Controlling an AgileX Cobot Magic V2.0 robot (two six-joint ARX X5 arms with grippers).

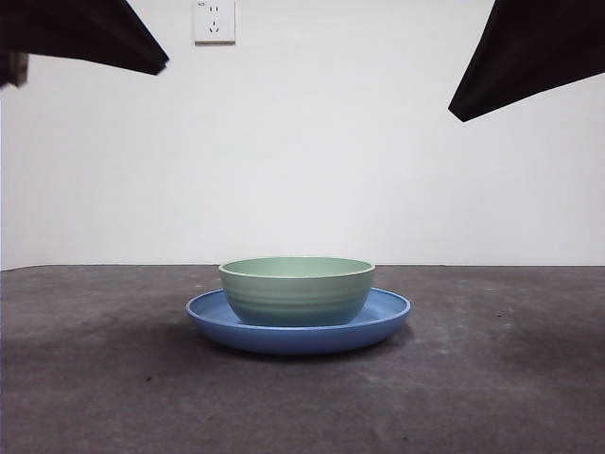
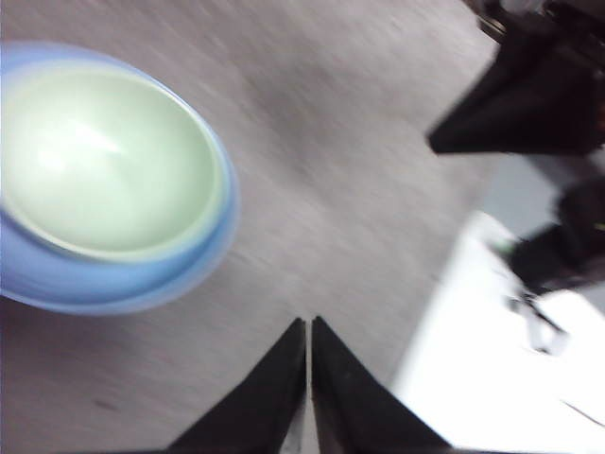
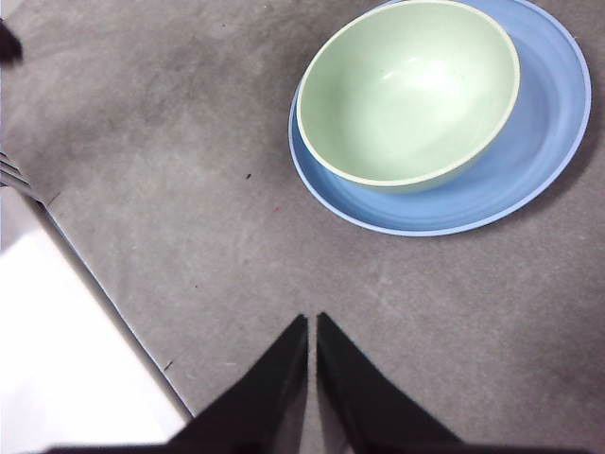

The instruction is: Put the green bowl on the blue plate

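I see the bowl (image 1: 297,290) sitting upright on the plate (image 1: 388,317), low in the centre of the front frame, a little toward one side of the plate and not exactly centred. So I judge the placing is done. My left hand (image 2: 309,326) is clenched and empty, above the bare table (image 1: 95,378), with the bowl at the upper left of its frame. My right hand (image 3: 311,322) is also clenched on nothing, well apart from the dishes. The risk now is small: if I lower an arm carelessly, it could knock the rim and slide the bowl off the glossy plate.
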